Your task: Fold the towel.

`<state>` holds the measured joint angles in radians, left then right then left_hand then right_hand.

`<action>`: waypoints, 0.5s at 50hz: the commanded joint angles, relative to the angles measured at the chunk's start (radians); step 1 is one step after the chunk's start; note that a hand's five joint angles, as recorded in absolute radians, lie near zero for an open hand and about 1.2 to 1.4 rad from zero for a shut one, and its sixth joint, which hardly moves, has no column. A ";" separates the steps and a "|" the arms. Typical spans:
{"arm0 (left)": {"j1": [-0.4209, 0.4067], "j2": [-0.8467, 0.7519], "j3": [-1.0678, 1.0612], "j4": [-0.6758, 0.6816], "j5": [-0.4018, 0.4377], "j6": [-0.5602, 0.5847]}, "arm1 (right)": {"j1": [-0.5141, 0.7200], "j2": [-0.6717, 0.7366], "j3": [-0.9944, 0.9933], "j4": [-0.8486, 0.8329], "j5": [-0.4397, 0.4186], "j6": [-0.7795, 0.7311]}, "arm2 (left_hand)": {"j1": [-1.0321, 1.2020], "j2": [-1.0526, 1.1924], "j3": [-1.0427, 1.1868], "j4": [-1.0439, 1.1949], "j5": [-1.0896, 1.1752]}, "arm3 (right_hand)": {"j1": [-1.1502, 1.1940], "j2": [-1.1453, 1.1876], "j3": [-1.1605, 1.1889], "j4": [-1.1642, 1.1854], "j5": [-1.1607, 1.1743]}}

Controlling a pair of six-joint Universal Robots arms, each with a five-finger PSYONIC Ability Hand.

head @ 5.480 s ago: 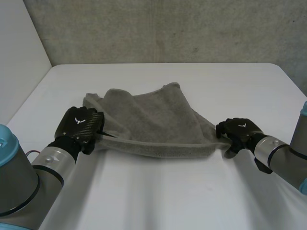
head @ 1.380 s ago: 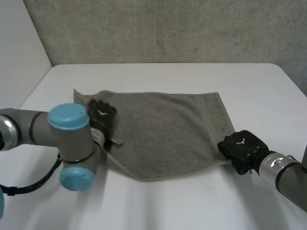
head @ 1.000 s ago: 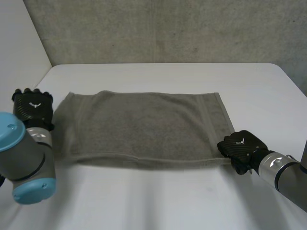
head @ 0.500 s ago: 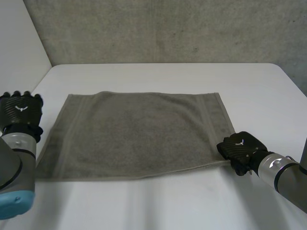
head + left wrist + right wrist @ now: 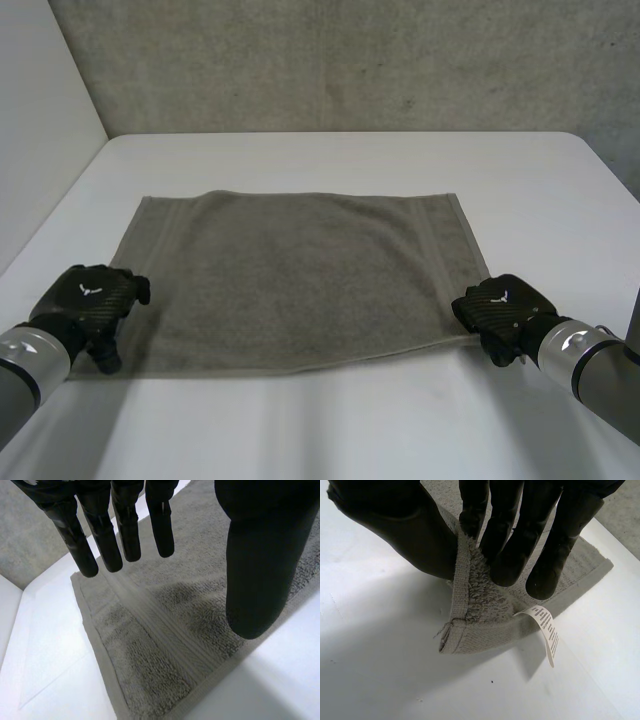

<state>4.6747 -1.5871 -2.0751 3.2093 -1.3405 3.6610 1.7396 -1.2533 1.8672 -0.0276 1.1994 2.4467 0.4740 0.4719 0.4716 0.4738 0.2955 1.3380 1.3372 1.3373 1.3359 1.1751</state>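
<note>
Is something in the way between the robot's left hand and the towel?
No, nothing visible is. The left robot hand is open just over the near left corner of the flat grey terry towel, with bare cloth right beneath it.

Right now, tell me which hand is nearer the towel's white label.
Right. The right hand pinches a near corner of the towel, with the label sticking out right beside it. The left hand is open over the other near corner, across the towel.
</note>
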 commanded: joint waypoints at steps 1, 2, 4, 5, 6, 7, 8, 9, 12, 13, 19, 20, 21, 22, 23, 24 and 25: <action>0.027 -0.011 -0.003 -0.006 0.014 0.005 | 0.000 0.000 0.001 0.000 0.000 0.000 | 0.021 0.023 0.024 0.022 0.025 | 0.058 0.059 0.059 0.060 0.047; 0.033 -0.013 -0.005 -0.008 0.015 0.005 | 0.000 0.000 0.001 0.000 -0.001 0.000 | 0.021 0.023 0.024 0.022 0.025 | 0.058 0.059 0.059 0.060 0.047; 0.039 -0.014 -0.006 -0.011 0.015 0.007 | 0.000 0.000 0.001 0.000 -0.001 0.000 | 0.024 0.026 0.027 0.024 0.028 | 0.058 0.059 0.059 0.060 0.047; 0.045 -0.016 -0.006 -0.020 0.015 0.007 | 0.000 0.000 0.001 0.000 -0.003 0.000 | 0.030 0.032 0.032 0.030 0.034 | 0.058 0.059 0.059 0.060 0.047; 0.045 -0.016 -0.006 -0.020 0.015 0.007 | -0.002 0.002 0.001 0.000 -0.009 0.000 | 0.030 0.032 0.033 0.030 0.034 | 0.058 0.059 0.059 0.060 0.047; 0.051 -0.019 -0.006 -0.031 0.015 0.007 | -0.002 0.002 0.001 0.000 -0.009 0.000 | 0.033 0.035 0.035 0.033 0.037 | 0.058 0.059 0.059 0.060 0.047; 0.055 -0.025 -0.008 -0.042 0.017 0.007 | -0.002 0.002 0.001 0.000 -0.014 0.000 | 0.033 0.035 0.035 0.033 0.037 | 0.058 0.059 0.059 0.060 0.047; 0.056 -0.030 -0.008 -0.048 0.021 0.007 | -0.002 0.002 0.001 0.000 -0.017 0.000 | 0.036 0.038 0.038 0.036 0.040 | 0.058 0.059 0.059 0.060 0.047; 0.059 -0.037 -0.008 -0.049 0.021 0.007 | -0.003 0.002 0.001 0.000 -0.018 0.000 | 0.039 0.041 0.041 0.039 0.043 | 0.058 0.059 0.059 0.060 0.047; 0.062 -0.046 -0.006 -0.051 0.021 0.007 | -0.003 0.002 0.001 0.000 -0.018 0.000 | 0.045 0.047 0.047 0.045 0.049 | 0.058 0.059 0.059 0.060 0.047; 0.070 -0.079 -0.005 -0.054 0.021 0.013 | -0.003 0.002 0.001 0.000 -0.020 0.000 | 0.071 0.073 0.074 0.071 0.075 | 0.058 0.059 0.059 0.060 0.047; 0.070 -0.079 -0.005 -0.054 0.021 0.013 | -0.003 0.002 0.001 0.000 -0.020 0.000 | 0.071 0.073 0.074 0.071 0.075 | 0.058 0.059 0.059 0.060 0.047; 0.071 -0.083 -0.006 -0.054 0.021 0.017 | -0.003 0.002 0.001 0.000 -0.020 0.000 | 0.071 0.073 0.074 0.071 0.075 | 0.058 0.059 0.059 0.060 0.047; 0.070 -0.092 -0.005 -0.054 0.021 0.022 | -0.003 0.002 0.001 0.000 -0.020 0.000 | 0.071 0.073 0.074 0.071 0.075 | 0.058 0.059 0.059 0.060 0.047; 0.070 -0.093 -0.005 -0.054 0.021 0.022 | -0.003 0.002 0.001 0.000 -0.020 0.000 | 0.071 0.073 0.074 0.071 0.075 | 0.058 0.059 0.059 0.060 0.047; 0.070 -0.106 -0.005 -0.054 0.021 0.024 | -0.003 0.002 0.001 0.000 -0.020 0.000 | 0.071 0.073 0.074 0.071 0.075 | 0.058 0.059 0.059 0.060 0.047; 0.070 -0.123 -0.003 -0.052 0.021 0.024 | -0.003 0.002 0.001 0.000 -0.020 0.000 | 0.068 0.070 0.071 0.069 0.072 | 0.058 0.059 0.059 0.060 0.047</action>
<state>4.7446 -1.6673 -2.0804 3.1549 -1.3191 3.6752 1.7368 -1.2517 1.8684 -0.0276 1.1794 2.4467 0.4725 0.4718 0.4715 0.4724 0.2986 1.3380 1.3372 1.3373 1.3359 1.1752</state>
